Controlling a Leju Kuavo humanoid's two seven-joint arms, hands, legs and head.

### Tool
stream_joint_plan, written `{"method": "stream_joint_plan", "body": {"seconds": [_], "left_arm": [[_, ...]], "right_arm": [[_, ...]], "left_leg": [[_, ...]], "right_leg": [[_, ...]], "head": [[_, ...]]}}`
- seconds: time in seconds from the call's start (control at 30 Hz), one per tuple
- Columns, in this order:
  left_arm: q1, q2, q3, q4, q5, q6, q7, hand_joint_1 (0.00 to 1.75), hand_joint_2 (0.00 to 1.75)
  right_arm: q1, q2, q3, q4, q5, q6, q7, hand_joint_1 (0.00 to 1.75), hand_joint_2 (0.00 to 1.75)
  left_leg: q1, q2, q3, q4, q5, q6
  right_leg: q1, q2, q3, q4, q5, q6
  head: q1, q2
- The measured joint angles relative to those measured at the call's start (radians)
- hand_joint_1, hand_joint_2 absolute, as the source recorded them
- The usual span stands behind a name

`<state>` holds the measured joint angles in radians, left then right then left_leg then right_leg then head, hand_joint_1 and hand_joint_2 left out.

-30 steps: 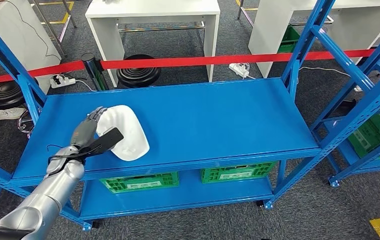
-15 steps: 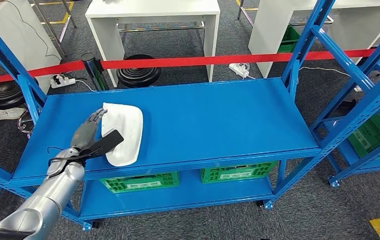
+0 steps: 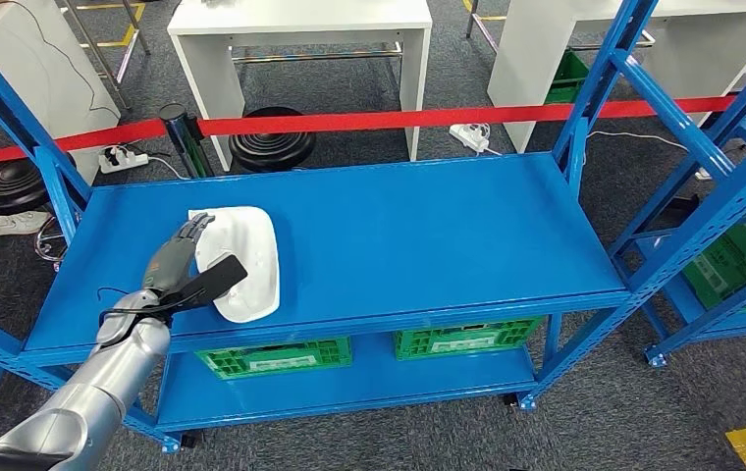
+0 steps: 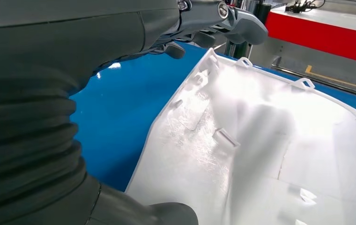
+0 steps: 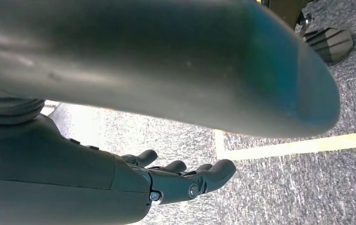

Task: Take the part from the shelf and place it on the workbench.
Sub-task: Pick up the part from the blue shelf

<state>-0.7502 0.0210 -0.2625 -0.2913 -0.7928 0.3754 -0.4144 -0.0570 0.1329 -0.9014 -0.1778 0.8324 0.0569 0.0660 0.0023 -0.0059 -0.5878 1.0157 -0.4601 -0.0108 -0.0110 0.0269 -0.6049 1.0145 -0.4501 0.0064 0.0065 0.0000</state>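
White part sat on blue shelf | left hand gripped its edge | right hand hung loose, empty | lift and workbench drop not done yet

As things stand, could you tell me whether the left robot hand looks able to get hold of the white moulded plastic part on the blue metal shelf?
Probably yes: the left robot hand is already at the white moulded plastic part, thumb across it, with nothing between them on the blue metal shelf.
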Motion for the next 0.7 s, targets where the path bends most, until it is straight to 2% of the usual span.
{"method": "stream_joint_plan", "body": {"seconds": [0.23, 0.43, 0.7], "left_arm": [[0.000, -0.001, 0.000, 0.000, -0.004, 0.001, 0.007, 0.00, 1.75], [-0.003, 0.000, 0.001, 0.000, -0.012, -0.024, 0.087, 0.00, 1.75], [-0.005, 0.000, 0.001, 0.000, -0.017, -0.031, 0.102, 0.00, 1.75]], "right_arm": [[0.000, 0.001, 0.000, 0.000, 0.002, 0.002, -0.001, 0.00, 0.00], [0.000, 0.003, 0.000, 0.000, 0.004, 0.004, -0.010, 0.00, 0.00], [0.000, 0.003, 0.000, 0.000, 0.006, 0.005, -0.012, 0.00, 0.00]], "left_leg": [[0.000, 0.000, 0.000, 0.000, 0.000, 0.000], [0.000, 0.000, 0.000, 0.000, 0.000, 0.000], [0.000, 0.000, 0.000, 0.000, 0.000, 0.000]], "right_leg": [[0.000, 0.000, 0.000, 0.000, 0.000, 0.000], [0.000, 0.000, 0.000, 0.000, 0.000, 0.000], [0.000, 0.000, 0.000, 0.000, 0.000, 0.000]], "head": [[0.000, 0.000], [0.000, 0.000], [0.000, 0.000]]}}
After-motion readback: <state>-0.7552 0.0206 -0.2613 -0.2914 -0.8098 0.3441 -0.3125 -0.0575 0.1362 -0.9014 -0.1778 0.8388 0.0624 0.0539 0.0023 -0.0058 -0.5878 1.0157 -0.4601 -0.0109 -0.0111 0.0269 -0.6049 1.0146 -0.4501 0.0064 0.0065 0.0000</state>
